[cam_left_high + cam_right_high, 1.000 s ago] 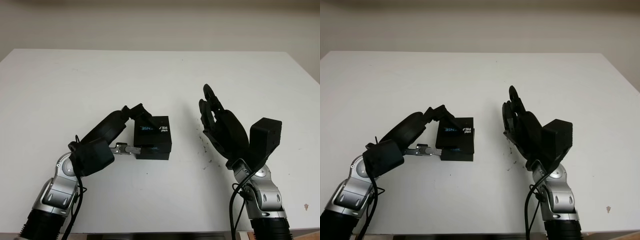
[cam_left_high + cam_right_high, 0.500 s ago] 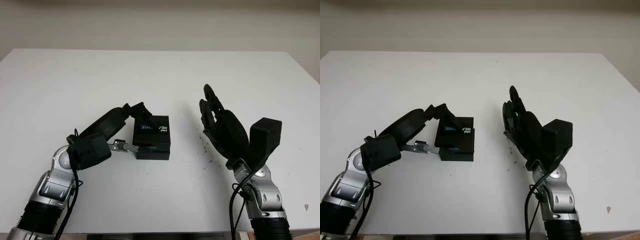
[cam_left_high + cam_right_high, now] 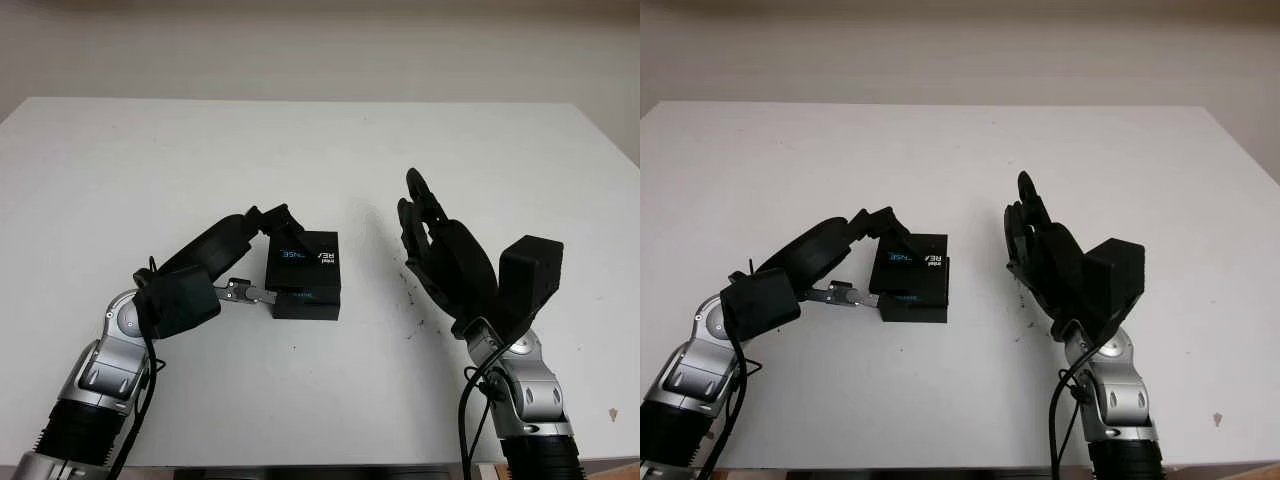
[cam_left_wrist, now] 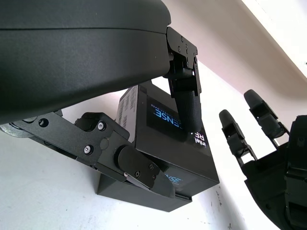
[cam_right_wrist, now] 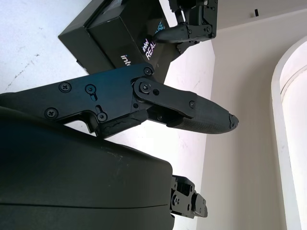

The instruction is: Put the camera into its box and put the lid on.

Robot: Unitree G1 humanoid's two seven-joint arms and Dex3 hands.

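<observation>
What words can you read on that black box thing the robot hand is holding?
"intel REAL": white, on top of the lid.
"ENSE": blue, on the same lid top; a finger of the left hand covers the letters in between.
"NSE": blue, on the lid's side; its start is hidden behind the thumb.
Sticker on another side of the lid: print too small to read.

My left hand (image 3: 872, 262) is at the black box (image 3: 915, 303) near the middle of the white table (image 3: 960, 150) — one finger lies across the top of the lid (image 3: 911, 265), another presses the box's near side. The lid sits on the box slightly askew, its printed lettering facing up. My right hand (image 3: 1038, 240) is open and raised just above the table, to the right of the box and apart from it — palm turned toward it.
</observation>
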